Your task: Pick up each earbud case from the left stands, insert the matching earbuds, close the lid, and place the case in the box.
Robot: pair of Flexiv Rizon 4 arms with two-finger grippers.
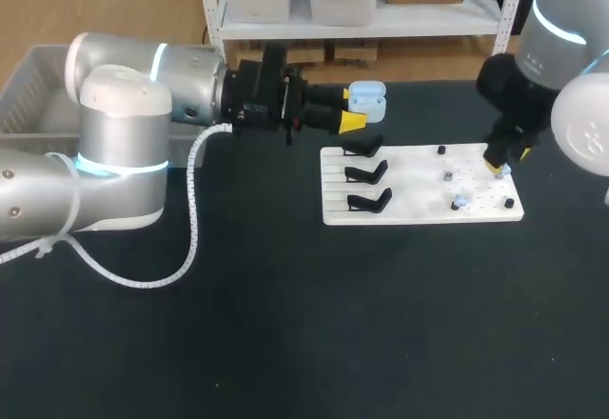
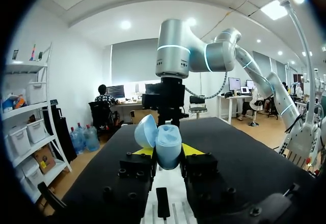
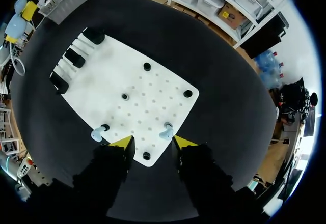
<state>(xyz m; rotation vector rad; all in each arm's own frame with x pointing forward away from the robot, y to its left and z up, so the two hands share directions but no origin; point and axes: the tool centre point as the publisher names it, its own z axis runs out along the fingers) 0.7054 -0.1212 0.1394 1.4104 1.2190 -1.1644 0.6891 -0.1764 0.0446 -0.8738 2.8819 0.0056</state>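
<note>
Black table (image 1: 285,343) carries a white board (image 1: 419,176). Your left gripper (image 1: 355,112) is clamped on the open case (image 1: 368,101), aloft; right gripper (image 3: 150,141), fingers apart, hangs by an earbud (image 3: 166,132): probably light, slick, so pinch its stem.

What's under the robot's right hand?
A white board with two pale blue earbuds on it, just ahead of the open right gripper. Its fingers hide part of the board's edge.

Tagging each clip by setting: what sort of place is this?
Likely a robotics lab workbench: a black table, a white fixture board with black stands, and the left gripper holding an open earbud case.
</note>
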